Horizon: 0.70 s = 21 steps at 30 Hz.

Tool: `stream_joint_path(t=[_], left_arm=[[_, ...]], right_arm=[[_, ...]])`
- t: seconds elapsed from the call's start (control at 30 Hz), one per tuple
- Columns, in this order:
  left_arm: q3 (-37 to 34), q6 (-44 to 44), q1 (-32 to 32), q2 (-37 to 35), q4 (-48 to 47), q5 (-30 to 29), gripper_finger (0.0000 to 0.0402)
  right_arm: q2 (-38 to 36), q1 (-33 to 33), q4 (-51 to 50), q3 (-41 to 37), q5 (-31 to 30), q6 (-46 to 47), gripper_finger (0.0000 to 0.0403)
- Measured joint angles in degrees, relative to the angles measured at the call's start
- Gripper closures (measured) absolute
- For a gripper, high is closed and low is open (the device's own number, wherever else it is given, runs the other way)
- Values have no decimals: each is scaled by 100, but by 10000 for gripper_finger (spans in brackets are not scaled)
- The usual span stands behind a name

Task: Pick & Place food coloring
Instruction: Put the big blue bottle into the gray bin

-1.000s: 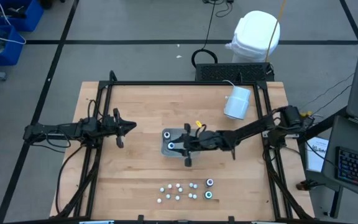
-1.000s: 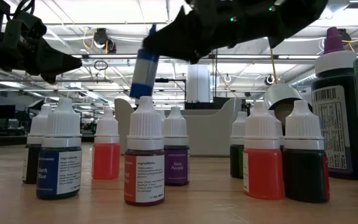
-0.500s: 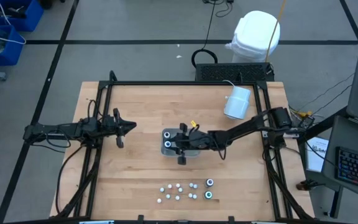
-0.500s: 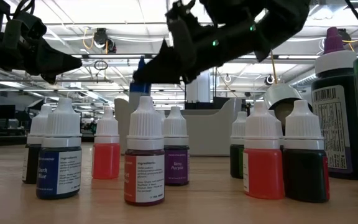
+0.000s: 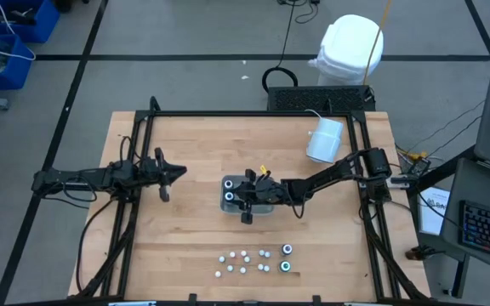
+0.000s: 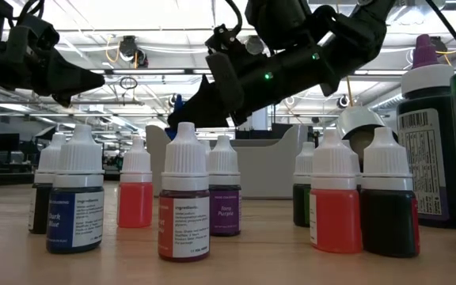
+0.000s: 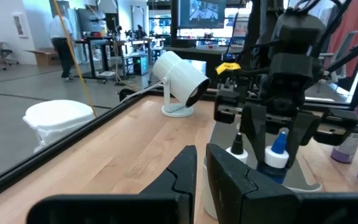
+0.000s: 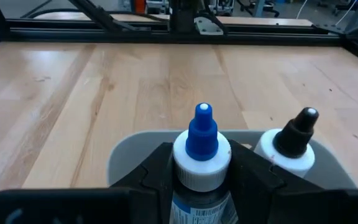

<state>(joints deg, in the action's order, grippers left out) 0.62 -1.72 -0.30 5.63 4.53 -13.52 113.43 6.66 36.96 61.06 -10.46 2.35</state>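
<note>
My right gripper (image 5: 235, 197) is shut on a dark food coloring bottle with a white cap and blue nozzle (image 8: 202, 146). It holds the bottle inside the clear tray (image 5: 226, 206) at the table's middle. A second bottle with a white cap and dark nozzle (image 8: 294, 146) stands in the tray just beyond it, toward the far edge. Several small white-capped bottles (image 5: 245, 260) and two bigger dark ones (image 5: 287, 257) stand near the front edge. My left gripper (image 5: 170, 174) hovers shut at the table's left, holding nothing. My right gripper pinches the blue-nozzled bottle between its two fingers, on the body just under the white cap (image 8: 199, 182). The fingers come from the table's right, slanting slightly down. The bottle is upright with its lower part inside the tray; I cannot tell whether its base rests on the tray floor.
A big white cylinder (image 5: 324, 140) lies at the far right of the table. A black frame (image 5: 245, 114) runs along the table's edges. Bare wood lies between the tray and the row of bottles near the front edge.
My right gripper has sunk and gone toward the table's left with the blue-nozzled bottle. The bottle hung well above the tray and now sits down in it, upright, beside the dark-nozzled bottle.
</note>
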Motion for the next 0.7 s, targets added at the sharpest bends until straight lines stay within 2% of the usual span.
stream_joint_path(t=[0.3, 0.5, 0.7], left_arm=[[-1, 3, 0, -1, 0, -13, 362], [0, 1, 0, -2, 1, -13, 362], [-1, -2, 1, -2, -1, -15, 362]], right_arm=[[35, 2, -61, -4, 161, -154, 288], [271, -7, 353, 2, 13, 15, 291], [351, -60, 361, 4, 5, 158, 287]])
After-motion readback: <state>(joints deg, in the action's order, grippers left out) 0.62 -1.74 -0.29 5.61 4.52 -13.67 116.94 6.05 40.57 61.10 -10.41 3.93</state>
